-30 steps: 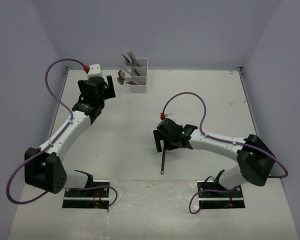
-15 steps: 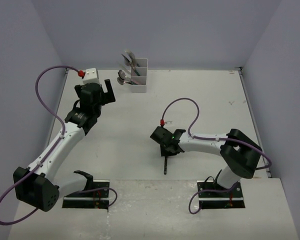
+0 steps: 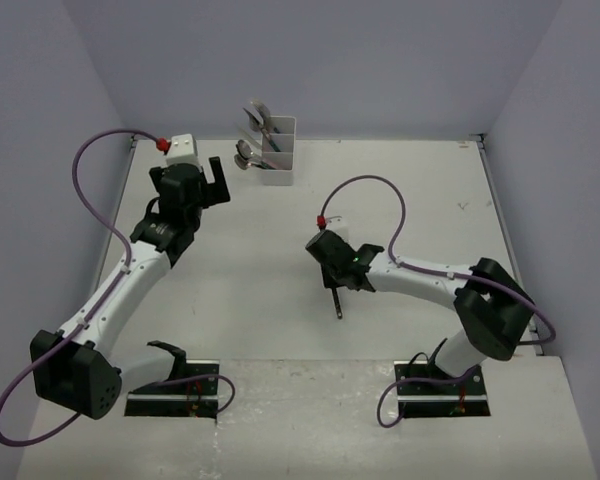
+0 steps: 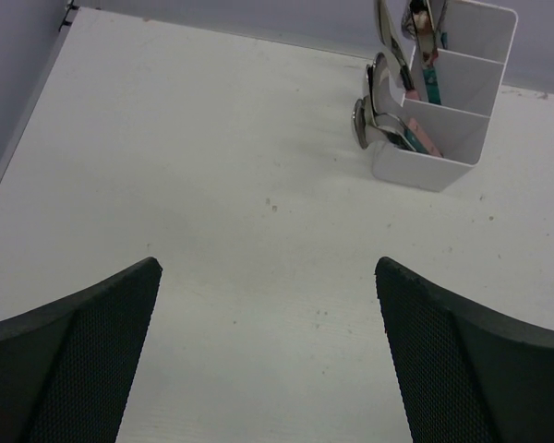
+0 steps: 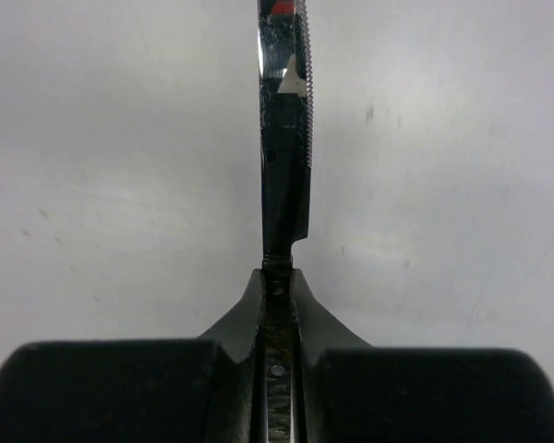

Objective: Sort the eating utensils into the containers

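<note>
My right gripper (image 3: 336,286) is shut on the black handle of a knife (image 5: 284,166), whose serrated metal blade sticks straight out past the fingertips, over the middle of the table. From above, the knife (image 3: 337,304) points toward the far edge. The white compartmented container (image 3: 279,152) stands at the far edge with several utensils (image 3: 248,132) in it. The left wrist view shows the container (image 4: 448,148) at the upper right with spoon heads (image 4: 365,120) and teal and pink handles (image 4: 428,81). My left gripper (image 3: 216,182) hangs open and empty to the container's left, its fingertips wide apart (image 4: 266,268).
Grey walls close the table on the far, left and right sides. A step (image 3: 310,362) runs across the near edge where both arm bases are bolted. Purple cables (image 3: 370,195) loop above each arm.
My right gripper has closed on the knife and shifted it slightly toward the far edge. My left arm pulled back a little from the container early on, then held still and open.
</note>
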Tool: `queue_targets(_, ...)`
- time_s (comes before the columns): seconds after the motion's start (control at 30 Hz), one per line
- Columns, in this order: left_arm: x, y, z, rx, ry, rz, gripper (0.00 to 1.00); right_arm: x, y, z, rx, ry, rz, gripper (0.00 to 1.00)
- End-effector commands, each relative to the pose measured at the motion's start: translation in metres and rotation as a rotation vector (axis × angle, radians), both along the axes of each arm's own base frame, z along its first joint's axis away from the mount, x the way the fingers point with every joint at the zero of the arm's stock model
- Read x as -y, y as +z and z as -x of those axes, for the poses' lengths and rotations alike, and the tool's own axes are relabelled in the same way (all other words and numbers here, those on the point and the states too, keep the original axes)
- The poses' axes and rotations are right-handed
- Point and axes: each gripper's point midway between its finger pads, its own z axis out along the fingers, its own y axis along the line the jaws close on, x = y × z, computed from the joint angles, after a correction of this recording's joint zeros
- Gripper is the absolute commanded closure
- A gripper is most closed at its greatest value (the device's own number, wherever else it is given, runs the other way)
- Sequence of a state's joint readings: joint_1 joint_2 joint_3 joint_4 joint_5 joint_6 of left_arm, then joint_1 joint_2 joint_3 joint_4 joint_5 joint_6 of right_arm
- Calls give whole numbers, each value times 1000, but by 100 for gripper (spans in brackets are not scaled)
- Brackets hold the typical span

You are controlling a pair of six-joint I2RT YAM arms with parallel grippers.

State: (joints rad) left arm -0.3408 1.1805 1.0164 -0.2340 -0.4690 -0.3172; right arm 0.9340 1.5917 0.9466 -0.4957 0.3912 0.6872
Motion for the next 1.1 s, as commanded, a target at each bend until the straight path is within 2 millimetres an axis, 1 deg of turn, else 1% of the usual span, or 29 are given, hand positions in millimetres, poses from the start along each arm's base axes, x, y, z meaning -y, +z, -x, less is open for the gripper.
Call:
queue_targets(0.0, -4, 19, -15, 90, -72, 64, 0, -24, 102, -92, 385, 120, -181, 100)
queue_targets(0.03, -8, 20, -20, 106, -74, 95, 0, -42, 128, -109, 462, 182, -302, 100)
queue_targets(0.07, -12, 23, -23, 116, -75, 105, 0, -42, 145, -123, 526, 231, -324, 100)
queue_targets(0.1, -23, 25, -26, 125, -46, 104, 0, -34, 162, -147, 590, 248, -351, 100)
queue_targets(0.13, -27, 24, -30, 126, -30, 84, 0, -50, 189, -157, 679, 348, -432, 100)
queue_targets(0.17, -29, 33, -34, 144, -19, 72, 0, -47, 198, -170, 740, 396, -384, 100)
queue_targets(0.2, -31, 35, -37, 148, -14, 63, 0, -47, 230, -188, 821, 436, -386, 100)
queue_targets(0.23, -30, 36, -43, 155, -15, 55, 0, -56, 226, -201, 834, 498, -354, 100)
queue_targets(0.27, -29, 40, -46, 167, -17, 56, 0, -63, 233, -209, 873, 578, -334, 100)
queue_targets(0.3, -29, 37, -48, 160, -21, 54, 0, -66, 260, -224, 945, 613, -340, 100)
queue_targets(0.33, -27, 43, -56, 195, -21, 59, 0, -75, 253, -239, 969, 669, -333, 100)
queue_targets(0.37, -27, 41, -58, 195, -20, 58, 0, -81, 276, -248, 1037, 722, -364, 100)
queue_targets(0.4, -28, 40, -60, 193, -17, 55, 0, -85, 293, -256, 1119, 757, -381, 100)
queue_targets(0.47, -27, 37, -65, 185, -18, 51, 0, -99, 314, -274, 1258, 852, -425, 100)
queue_targets(0.5, -27, 38, -66, 186, -21, 47, 0, -103, 304, -283, 1243, 881, -437, 100)
queue_targets(0.53, -27, 37, -69, 182, -26, 29, 0, -107, 320, -287, 1343, 905, -443, 100)
queue_targets(0.57, -27, 37, -71, 181, -27, 19, 0, -115, 316, -304, 1371, 914, -468, 100)
queue_targets(0.6, -30, 47, -74, 199, -18, 7, 0, -119, 316, -311, 1392, 935, -477, 100)
queue_targets(0.63, -31, 46, -78, 193, -18, -19, 0, -123, 344, -317, 1465, 950, -480, 100)
queue_targets(0.67, -33, 49, -81, 198, -13, -34, 0, -132, 314, -335, 1426, 959, -483, 100)
queue_targets(0.73, -35, 57, -90, 216, -13, -78, 0, -138, 302, -354, 1408, 963, -447, 100)
queue_targets(0.77, -37, 59, -94, 221, -9, -87, 0, -138, 318, -359, 1453, 954, -438, 100)
queue_targets(0.8, -37, 53, -99, 202, -12, -98, 0, -140, 295, -369, 1424, 949, -436, 100)
queue_targets(0.83, -38, 63, -104, 218, -10, -96, 0, -142, 291, -369, 1432, 957, -422, 100)
queue_targets(0.87, -36, 62, -108, 212, -19, -97, 0, -143, 286, -370, 1420, 959, -425, 100)
queue_targets(0.9, -35, 61, -113, 203, -23, -98, 0, -145, 272, -372, 1385, 974, -429, 100)
queue_targets(1.0, -31, 51, -122, 182, -48, -104, 0, -149, 246, -375, 1346, 982, -447, 100)
queue_targets(1.03, -28, 51, -124, 184, -61, -100, 0, -149, 244, -378, 1348, 968, -450, 100)
queue_targets(1.07, -27, 46, -128, 173, -70, -103, 0, -150, 232, -382, 1327, 955, -462, 100)
